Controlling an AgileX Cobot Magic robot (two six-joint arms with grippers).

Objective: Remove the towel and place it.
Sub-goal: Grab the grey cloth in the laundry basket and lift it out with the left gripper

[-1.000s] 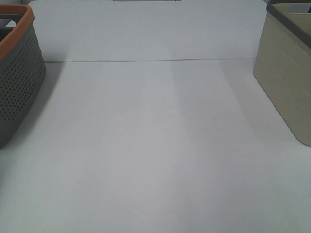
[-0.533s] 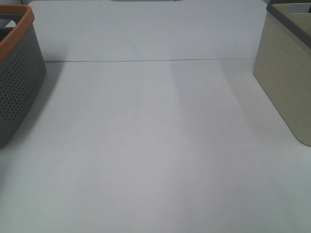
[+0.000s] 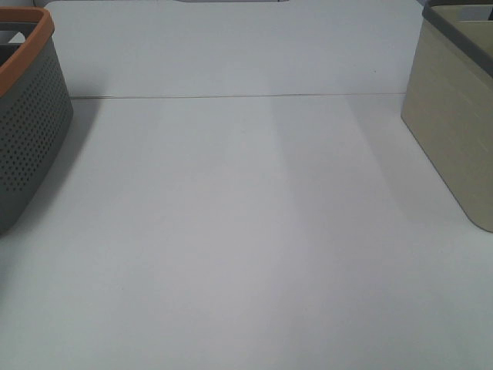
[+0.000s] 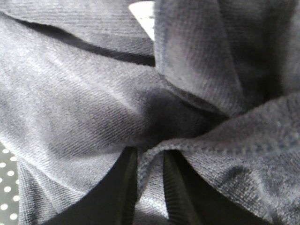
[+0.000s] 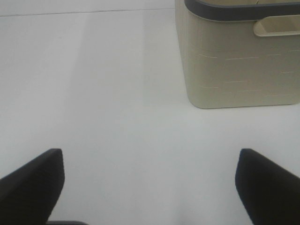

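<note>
Filling nearly the whole left wrist view, the towel (image 4: 93,103) lies bunched in soft dark folds right against the left gripper (image 4: 150,157). Its two dark fingers (image 4: 123,187) stand almost together with only a narrow gap between them. A raised ridge of the cloth, with hem stitching showing along it, sits pinched in that gap. The rest of the towel spreads away from the fingertips on every side, and a small white tag (image 4: 143,11) shows at the far edge of the picture. Beside one finger a dark dotted surface (image 4: 5,187) peeks out past the cloth; so small a patch does not tell what it belongs to.

The right gripper (image 5: 150,187) is over the white table (image 5: 117,93), its fingers spread wide apart with nothing between them. A beige bin (image 5: 239,61) with a dark rim stands on the table ahead of it, well apart from the fingers. From the high camera, a grey basket (image 3: 31,131) with an orange rim stands at the left edge — the beige bin at the right.
</note>
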